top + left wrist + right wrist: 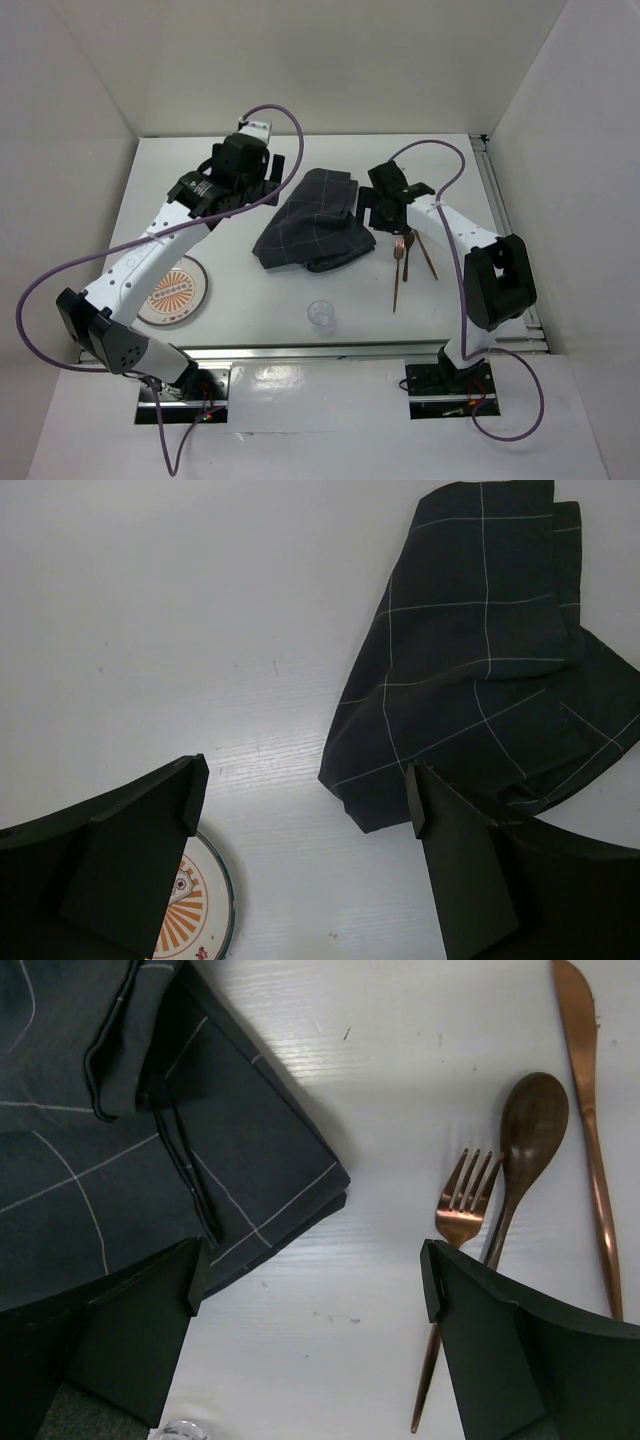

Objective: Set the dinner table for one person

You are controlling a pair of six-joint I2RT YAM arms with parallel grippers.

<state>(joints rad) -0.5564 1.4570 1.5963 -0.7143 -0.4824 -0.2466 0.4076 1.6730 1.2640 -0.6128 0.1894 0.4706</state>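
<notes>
Both open, empty, above bench (245, 300): left claw (305, 780) just left of checked cloth (315, 225); right claw (315, 1260) between cloth and fork (462, 1200), spoon (530, 1120), knife (585, 1080). These three lie right of it, long axes roughly near-far; right arm nearer. Near left: plate (175, 290).

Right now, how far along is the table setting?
Done: nothing arranged yet on the dinner table. The checked cloth lies crumpled; plate, glass and the fork, spoon, knife cluster sit scattered. In hand: nothing; left end effector and right end effector are open, empty. Remaining: every placement.
</notes>
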